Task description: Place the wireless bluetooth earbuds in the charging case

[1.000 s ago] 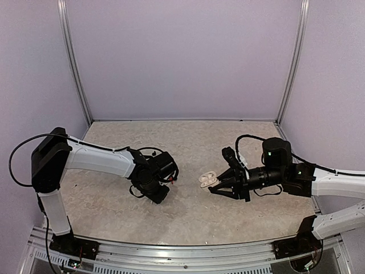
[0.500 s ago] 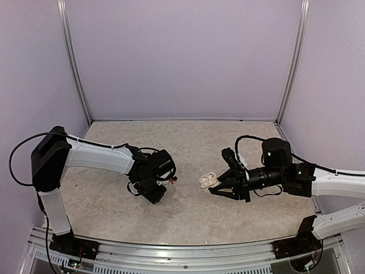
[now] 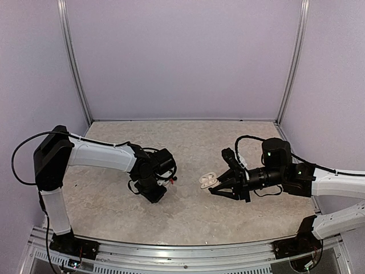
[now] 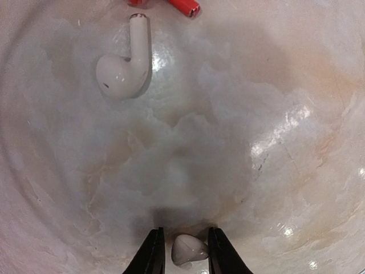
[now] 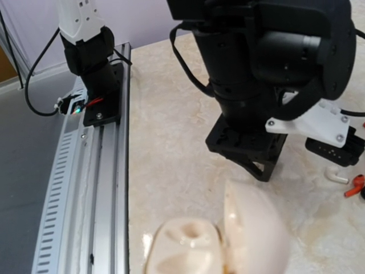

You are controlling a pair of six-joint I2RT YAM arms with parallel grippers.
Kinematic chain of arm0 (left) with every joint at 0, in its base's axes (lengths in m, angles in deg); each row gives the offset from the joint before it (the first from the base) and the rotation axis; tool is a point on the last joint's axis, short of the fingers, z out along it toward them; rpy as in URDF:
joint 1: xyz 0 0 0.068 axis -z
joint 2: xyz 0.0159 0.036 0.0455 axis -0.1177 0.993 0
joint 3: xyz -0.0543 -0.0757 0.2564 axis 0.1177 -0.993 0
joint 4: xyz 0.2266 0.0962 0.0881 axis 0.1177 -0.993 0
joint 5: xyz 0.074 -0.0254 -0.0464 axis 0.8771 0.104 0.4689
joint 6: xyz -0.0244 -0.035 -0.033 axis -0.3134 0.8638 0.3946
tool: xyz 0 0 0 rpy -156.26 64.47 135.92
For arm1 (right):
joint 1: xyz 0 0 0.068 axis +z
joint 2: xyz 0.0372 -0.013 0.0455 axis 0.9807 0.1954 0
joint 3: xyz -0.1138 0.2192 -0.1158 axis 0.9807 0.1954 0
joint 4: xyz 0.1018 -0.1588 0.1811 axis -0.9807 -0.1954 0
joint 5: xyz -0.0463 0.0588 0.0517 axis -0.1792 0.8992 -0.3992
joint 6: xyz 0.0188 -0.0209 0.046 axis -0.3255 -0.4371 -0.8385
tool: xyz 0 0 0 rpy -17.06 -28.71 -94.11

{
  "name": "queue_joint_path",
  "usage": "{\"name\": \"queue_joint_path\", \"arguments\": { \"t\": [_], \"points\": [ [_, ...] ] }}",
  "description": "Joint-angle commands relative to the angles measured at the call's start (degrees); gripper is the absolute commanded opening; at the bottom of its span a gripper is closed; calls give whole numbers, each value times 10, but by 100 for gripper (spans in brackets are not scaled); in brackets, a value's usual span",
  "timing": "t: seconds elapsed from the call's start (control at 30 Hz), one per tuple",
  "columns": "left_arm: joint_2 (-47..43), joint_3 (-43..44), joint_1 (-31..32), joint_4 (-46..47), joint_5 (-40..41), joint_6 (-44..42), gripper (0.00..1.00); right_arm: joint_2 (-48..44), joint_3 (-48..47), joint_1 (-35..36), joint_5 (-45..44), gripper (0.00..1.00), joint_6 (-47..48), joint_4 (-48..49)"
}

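The left gripper [image 4: 186, 244] stands over a white earbud [image 4: 189, 251] lying on the worktop [image 4: 239, 131] left of its centre. Its jaws sit close on either side, though the view does not settle whether they pinch it. The pick should go best with a square squeeze on the bud's body and a straight lift, so the smooth shell does not slip out. The right gripper [image 3: 217, 185] is closed on the open charging case [image 5: 217, 245] just right of centre, lid tipped back, and its wells look empty as far as the cut-off wrist view shows.
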Motion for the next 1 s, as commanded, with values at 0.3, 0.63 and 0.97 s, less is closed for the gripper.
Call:
{"name": "queue_joint_path", "arguments": {
  "t": [0.3,0.63,0.97],
  "points": [
    [-54,-30,-12,69,19,8,20,-9,-13,0,-7,0,4,6],
    [-247,-111,-14,255,64,29,18,-52,2,2,-81,0,31,49],
    [-393,-144,75,474,106,5,19,-93,52,2,-132,0,83,177]
  ]
}}
